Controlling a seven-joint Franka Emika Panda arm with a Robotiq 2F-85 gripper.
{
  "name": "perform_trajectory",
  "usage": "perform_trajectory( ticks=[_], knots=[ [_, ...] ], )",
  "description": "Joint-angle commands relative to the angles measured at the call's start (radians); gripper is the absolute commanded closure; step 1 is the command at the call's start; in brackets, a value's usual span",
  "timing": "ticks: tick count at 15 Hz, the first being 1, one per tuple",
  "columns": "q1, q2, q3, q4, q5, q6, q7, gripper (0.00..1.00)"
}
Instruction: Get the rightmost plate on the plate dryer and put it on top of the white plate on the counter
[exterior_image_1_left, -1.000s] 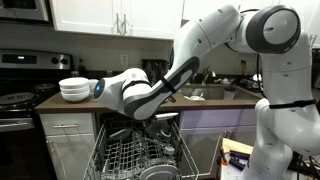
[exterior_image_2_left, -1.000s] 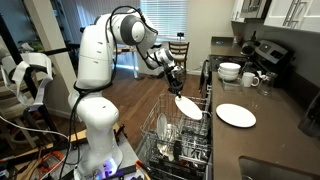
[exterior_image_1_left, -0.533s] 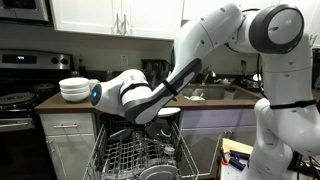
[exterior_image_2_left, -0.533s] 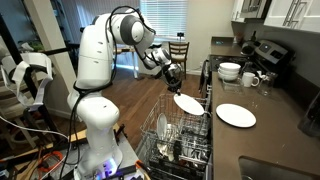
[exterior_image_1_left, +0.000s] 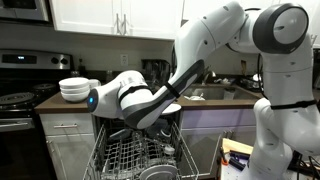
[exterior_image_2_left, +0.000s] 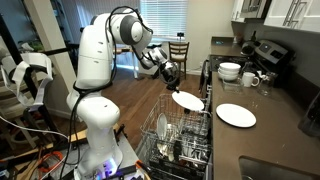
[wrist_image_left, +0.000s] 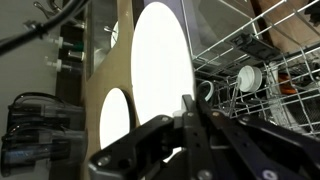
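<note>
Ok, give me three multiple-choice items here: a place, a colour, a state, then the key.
1. Where is the rightmost plate?
A. in the air above the plate dryer
B. lying on the stove
C. inside a cabinet
2. What colour is it?
A. dark grey
B. blue
C. white
3. How do the jaws stand?
A. open, empty
B. shut on the plate
C. out of view

Key: 1 A, it hangs clear of the tines; 2 C, bright white in the wrist view; 3 B, they pinch its rim there.
</note>
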Motion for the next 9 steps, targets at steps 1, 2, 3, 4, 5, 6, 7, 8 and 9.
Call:
perform_trajectory(
  ticks=[1,2,3,4,5,6,7,8,9],
  knots=[
    [-0.013,0.002,0.016,0.003,-0.002,-0.005,0.002,0.95],
    [-0.013,0.002,0.016,0.003,-0.002,-0.005,0.002,0.95],
    [-0.013,0.002,0.016,0.003,-0.002,-0.005,0.002,0.95],
    [-0.013,0.002,0.016,0.003,-0.002,-0.005,0.002,0.99],
    [-0.014,-0.001,0.014,-0.002,-0.010,-0.001,0.010,0.99],
    [-0.014,0.000,0.012,-0.002,-0.012,-0.002,0.015,0.99],
    [-0.013,-0.004,0.011,-0.008,-0.018,-0.003,0.020,0.99],
    [-0.013,-0.005,0.010,-0.010,-0.020,-0.001,0.021,0.99],
    [-0.014,-0.009,0.008,-0.014,-0.027,-0.002,0.024,0.99]
  ],
)
